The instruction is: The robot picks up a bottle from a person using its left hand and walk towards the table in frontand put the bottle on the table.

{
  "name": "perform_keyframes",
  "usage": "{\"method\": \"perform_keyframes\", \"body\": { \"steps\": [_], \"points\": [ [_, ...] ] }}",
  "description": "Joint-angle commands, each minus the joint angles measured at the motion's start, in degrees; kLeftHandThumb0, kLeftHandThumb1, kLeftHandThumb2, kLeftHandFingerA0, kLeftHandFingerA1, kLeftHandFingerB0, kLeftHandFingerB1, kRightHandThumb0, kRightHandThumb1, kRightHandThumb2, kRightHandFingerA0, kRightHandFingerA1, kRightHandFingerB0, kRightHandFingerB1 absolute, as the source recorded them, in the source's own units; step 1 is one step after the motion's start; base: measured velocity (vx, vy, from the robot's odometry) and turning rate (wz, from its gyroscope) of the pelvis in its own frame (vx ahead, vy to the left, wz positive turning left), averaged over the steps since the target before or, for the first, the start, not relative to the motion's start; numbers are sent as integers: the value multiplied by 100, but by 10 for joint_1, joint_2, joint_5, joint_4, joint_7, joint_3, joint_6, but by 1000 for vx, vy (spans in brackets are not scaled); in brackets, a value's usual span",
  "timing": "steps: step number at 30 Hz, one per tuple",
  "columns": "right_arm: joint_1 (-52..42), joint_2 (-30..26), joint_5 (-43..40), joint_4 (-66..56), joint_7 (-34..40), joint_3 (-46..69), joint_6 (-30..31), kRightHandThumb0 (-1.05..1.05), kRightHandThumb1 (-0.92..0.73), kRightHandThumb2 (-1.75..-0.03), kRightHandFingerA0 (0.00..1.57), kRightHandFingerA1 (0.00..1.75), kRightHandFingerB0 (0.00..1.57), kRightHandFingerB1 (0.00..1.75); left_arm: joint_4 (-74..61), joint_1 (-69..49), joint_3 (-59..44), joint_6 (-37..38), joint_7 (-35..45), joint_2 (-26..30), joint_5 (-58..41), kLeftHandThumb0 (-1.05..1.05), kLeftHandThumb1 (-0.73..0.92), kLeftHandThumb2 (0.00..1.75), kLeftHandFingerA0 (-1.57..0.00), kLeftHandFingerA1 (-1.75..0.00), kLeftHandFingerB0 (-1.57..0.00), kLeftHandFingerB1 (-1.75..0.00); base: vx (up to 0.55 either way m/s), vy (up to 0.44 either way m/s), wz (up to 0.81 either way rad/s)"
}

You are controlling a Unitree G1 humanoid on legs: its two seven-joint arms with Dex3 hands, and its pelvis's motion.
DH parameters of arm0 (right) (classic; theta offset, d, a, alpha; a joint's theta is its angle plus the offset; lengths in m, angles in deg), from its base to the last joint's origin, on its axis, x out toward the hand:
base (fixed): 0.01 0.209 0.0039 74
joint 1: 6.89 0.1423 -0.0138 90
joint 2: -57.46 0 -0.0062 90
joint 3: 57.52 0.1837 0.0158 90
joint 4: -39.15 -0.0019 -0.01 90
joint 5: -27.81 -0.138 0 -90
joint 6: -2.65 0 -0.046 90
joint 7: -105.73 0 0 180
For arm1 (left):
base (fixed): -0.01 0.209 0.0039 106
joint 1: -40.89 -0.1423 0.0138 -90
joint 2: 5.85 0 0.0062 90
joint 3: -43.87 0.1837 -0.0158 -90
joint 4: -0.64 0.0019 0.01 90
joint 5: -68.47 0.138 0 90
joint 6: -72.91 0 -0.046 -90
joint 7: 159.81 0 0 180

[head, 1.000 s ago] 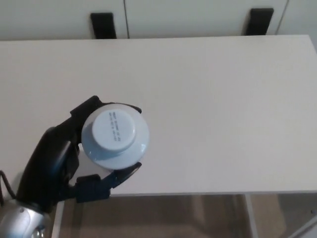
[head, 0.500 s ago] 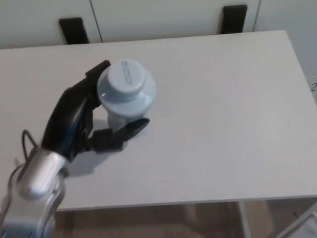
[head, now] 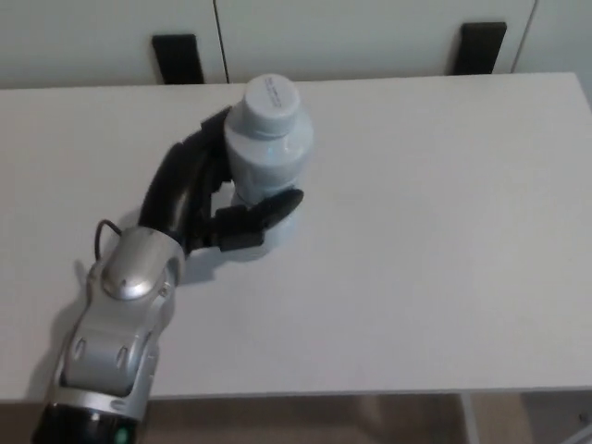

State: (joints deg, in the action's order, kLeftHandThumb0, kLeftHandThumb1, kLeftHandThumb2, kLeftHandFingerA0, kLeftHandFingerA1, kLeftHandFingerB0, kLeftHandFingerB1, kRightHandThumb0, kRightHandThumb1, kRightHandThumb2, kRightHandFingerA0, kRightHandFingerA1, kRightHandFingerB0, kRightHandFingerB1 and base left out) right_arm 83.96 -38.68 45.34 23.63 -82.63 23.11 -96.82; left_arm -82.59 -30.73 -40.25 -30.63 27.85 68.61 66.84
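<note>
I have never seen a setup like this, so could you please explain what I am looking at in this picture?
The picture comes from a camera on a humanoid robot's head, looking down at a white table. The silver forearm entering from the lower left is the robot's own left arm. It ends in a black left hand with a thumb and two thick fingers. That hand is closed around a pale blue bottle with a round cap, held upright. The bottle's base seems level with the table top, though I cannot tell whether it rests there. The right hand is not in view.
</note>
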Motion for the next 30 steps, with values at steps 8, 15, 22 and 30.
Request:
{"method": "perform_keyframes", "body": {
  "steps": [8,15,22,30],
  "points": [
    [-8,-1,7,5,5,-8,12,-41,-80,-64,59,48,46,40,26,-46,17,38,-9,-2,22,-16,82,70,-87,-147,-75,-104,-4,7,1],
    [-7,-1,2,2,1,-7,10,-40,-80,-64,61,51,47,40,27,-55,27,29,22,4,11,-25,75,63,-109,-75,-71,-46,0,0,0],
    [-4,2,-3,8,3,0,16,-38,-79,-63,62,49,49,40,44,-59,71,90,129,64,3,-84,50,83,0,0,0,0,0,0,0],
    [-4,1,-2,7,-5,-2,10,-40,-80,-63,57,48,47,40,28,-68,50,51,195,106,-38,-83,46,81,0,0,0,0,0,0,0]
  ]
}}
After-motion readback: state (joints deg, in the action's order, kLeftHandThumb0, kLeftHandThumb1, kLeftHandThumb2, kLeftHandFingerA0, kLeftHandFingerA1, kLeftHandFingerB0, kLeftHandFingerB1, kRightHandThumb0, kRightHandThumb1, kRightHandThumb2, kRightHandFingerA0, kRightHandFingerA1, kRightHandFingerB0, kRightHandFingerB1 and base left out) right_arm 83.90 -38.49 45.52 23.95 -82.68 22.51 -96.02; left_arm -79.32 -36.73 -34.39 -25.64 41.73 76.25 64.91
